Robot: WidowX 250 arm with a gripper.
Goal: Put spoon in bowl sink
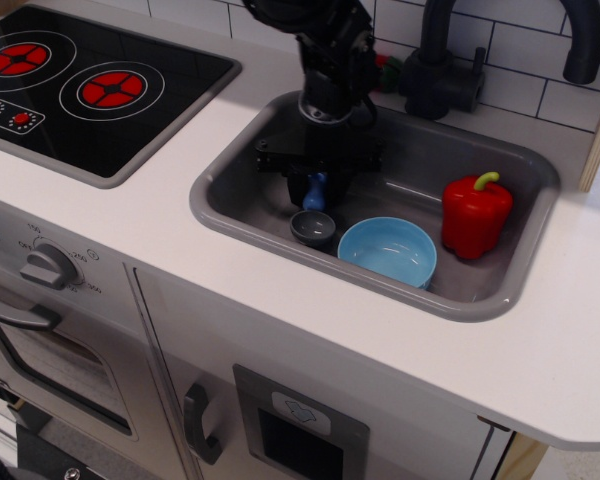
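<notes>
Gripper (315,182) reaching down into the sink (230,205) from above, its black fingers clenched on the short blue handle of the spoon (313,210). The spoon hangs almost upright from that grasp, handle up, with its round dark grey scoop at the bottom, low over the sink floor; whether the scoop touches the floor is hard to tell. It sits in the left half of the basin, near the front wall.

Just right of the scoop, close but apart from it, the light blue bowl (388,251) rests on the sink floor, open side up. Further right, near the bowl's far edge, a red pepper (475,215) with a green stem stands upright against the right end of the sink.

Behind the sink a dark faucet (442,70) rises in front of the white tiled wall. To the left, well apart on the white counter (180,250), lies the black stovetop (90,85) with its red rings. Below the counter's front edge, a grey knob (48,266) shows on the cabinet face.
</notes>
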